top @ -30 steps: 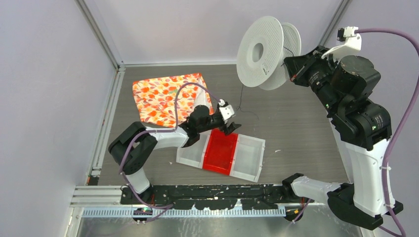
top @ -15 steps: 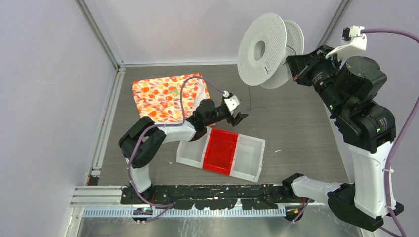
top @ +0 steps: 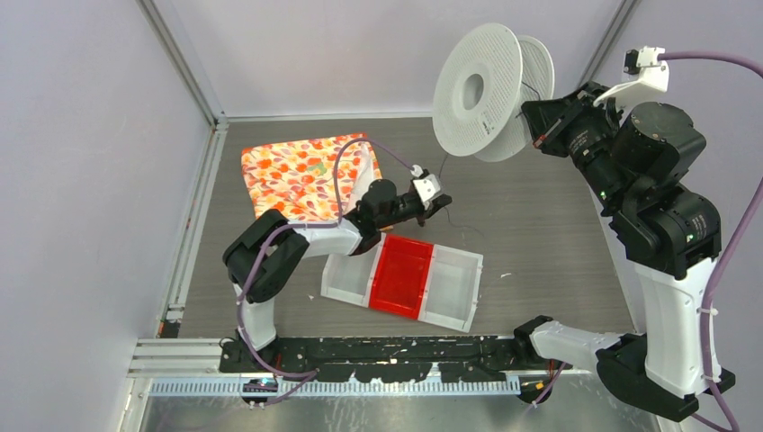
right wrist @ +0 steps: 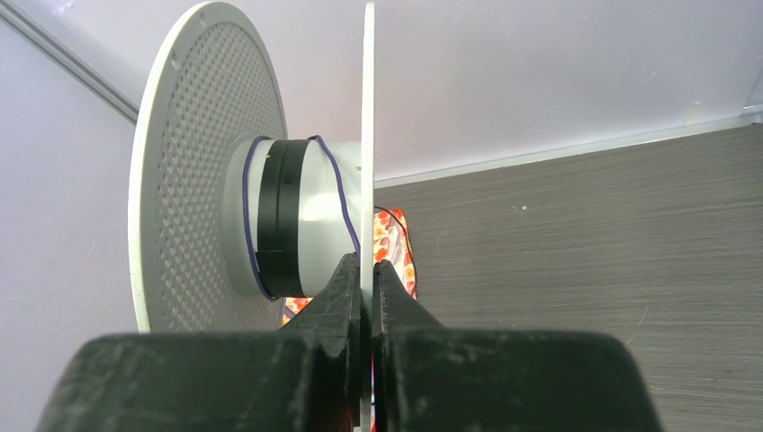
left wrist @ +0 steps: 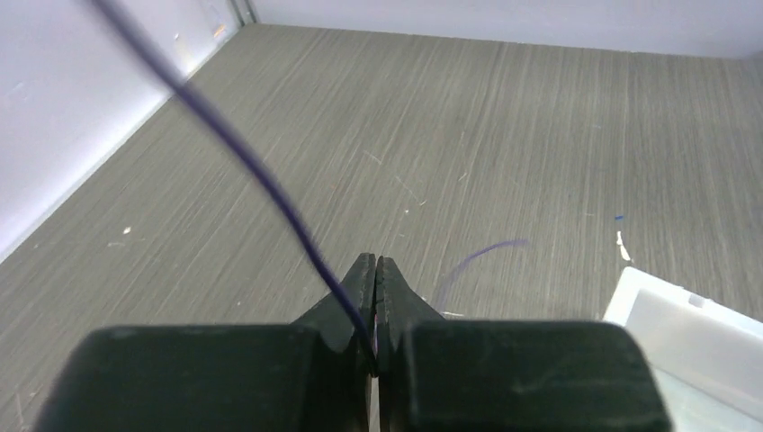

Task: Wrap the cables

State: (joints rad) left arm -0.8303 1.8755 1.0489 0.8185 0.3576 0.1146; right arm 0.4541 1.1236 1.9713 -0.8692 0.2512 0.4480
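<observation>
The cable (left wrist: 243, 162) is a thin dark blue wire. It runs from the upper left of the left wrist view down into my left gripper (left wrist: 375, 261), which is shut on it well above the table. Seen from above, the cable (top: 443, 171) hangs from the white spool (top: 477, 90) to the left gripper (top: 443, 202). My right gripper (right wrist: 369, 265) is shut on the spool's thin near flange (right wrist: 368, 135) and holds the spool in the air. A few turns of cable (right wrist: 337, 180) lie round the hub. A loose end of it (left wrist: 477, 256) curls on the table.
A white tray (top: 450, 288) with a red middle compartment lies just in front of the left gripper; its corner (left wrist: 684, 315) shows in the left wrist view. A floral cloth (top: 306, 175) lies at the back left. Walls close in the table on three sides.
My left gripper has moved from over the tray, back and to the right, to the hanging cable and has shut on it. The spool rose slightly earlier and now holds still.
</observation>
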